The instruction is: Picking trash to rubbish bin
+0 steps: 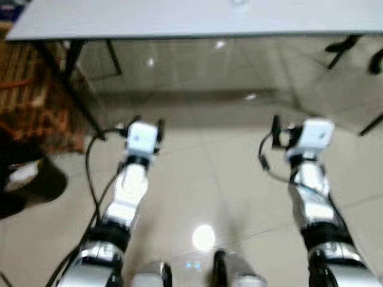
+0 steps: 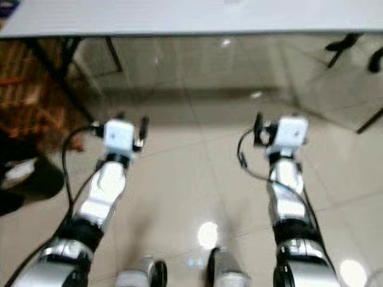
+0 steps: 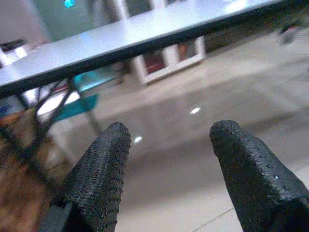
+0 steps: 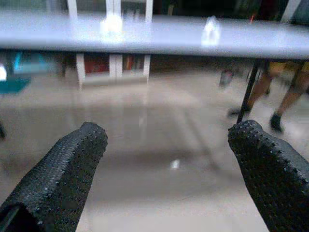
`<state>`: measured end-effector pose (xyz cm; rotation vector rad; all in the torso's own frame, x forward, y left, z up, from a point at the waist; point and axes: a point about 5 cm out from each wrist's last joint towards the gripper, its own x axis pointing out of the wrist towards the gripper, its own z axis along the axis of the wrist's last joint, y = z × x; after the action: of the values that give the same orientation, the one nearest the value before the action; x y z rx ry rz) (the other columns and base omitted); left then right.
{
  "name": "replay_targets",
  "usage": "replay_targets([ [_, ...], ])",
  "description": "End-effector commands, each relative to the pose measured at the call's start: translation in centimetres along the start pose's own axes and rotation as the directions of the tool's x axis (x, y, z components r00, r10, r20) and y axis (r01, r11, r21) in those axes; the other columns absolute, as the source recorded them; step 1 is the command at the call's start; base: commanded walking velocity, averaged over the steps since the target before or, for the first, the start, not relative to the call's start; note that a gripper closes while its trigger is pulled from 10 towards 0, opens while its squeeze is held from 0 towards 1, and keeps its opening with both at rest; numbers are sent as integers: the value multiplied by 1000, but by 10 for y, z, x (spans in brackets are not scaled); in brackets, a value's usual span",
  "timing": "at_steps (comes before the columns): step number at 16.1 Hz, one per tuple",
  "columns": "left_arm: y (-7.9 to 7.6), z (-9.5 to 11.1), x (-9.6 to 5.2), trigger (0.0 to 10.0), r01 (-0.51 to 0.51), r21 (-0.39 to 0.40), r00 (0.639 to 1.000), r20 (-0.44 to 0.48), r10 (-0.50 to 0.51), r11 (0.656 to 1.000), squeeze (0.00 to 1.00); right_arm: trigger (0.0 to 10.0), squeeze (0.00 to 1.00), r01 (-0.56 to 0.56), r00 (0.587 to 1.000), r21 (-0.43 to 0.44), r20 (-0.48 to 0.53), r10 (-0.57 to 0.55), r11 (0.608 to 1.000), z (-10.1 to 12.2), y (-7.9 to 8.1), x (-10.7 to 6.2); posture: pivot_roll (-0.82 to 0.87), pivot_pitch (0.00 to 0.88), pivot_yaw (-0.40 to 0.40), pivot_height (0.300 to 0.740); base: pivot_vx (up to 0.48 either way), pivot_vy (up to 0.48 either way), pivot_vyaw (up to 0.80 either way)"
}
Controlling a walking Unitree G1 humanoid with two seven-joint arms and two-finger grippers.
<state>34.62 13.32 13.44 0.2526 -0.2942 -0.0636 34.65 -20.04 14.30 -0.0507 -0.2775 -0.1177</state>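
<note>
I hold left claw (image 3: 166,159) and right claw (image 4: 166,169) spread, empty, above glossy beige tiled floor (image 1: 203,179). Grey flat counter (image 1: 191,18) close ahead; walking blur risks bumping its edge.

Head down, wrists forward toward table (image 1: 179,21).

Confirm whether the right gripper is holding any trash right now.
No: in the right wrist view the right gripper has its two black fingers spread wide with just bare floor between them.
</note>
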Motion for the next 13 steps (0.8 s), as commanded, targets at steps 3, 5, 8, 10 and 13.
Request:
replay_targets([
  [3, 16, 19, 4, 10000, -38, 30, 997, 66, 36, 999, 0, 10000, 0, -23, 997, 33, 78, 21, 999, 26, 12, 5, 3, 269, 25, 740, 310, 0, 0],
  [5, 16, 32, 7, 10000, -42, 24, 993, 107, 40, 999, 0, 10000, 0, -24, 992, 29, 124, 20, 999, 41, 12, 8, 1, 271, 25, 740, 313, 0, 0],
  [8, 18, 50, 12, 10000, -51, 22, 987, 156, 46, 998, 0, 10000, 0, -37, 989, 31, 144, 33, 999, 53, 16, 8, 1, 259, 23, 740, 319, 0, 0],
  [10, 18, 56, 13, 10000, -42, 25, 985, 167, 37, 999, 0, 10000, 0, -39, 986, 46, 166, 31, 998, 63, 18, 8, -1, 259, 26, 740, 322, 0, 0],
  [13, 14, 63, 13, 10000, -34, 19, 985, 171, 31, 999, 0, 10000, 0, -43, 984, 57, 173, 32, 997, 73, 20, 7, -3, 260, 24, 740, 322, 0, 0],
])
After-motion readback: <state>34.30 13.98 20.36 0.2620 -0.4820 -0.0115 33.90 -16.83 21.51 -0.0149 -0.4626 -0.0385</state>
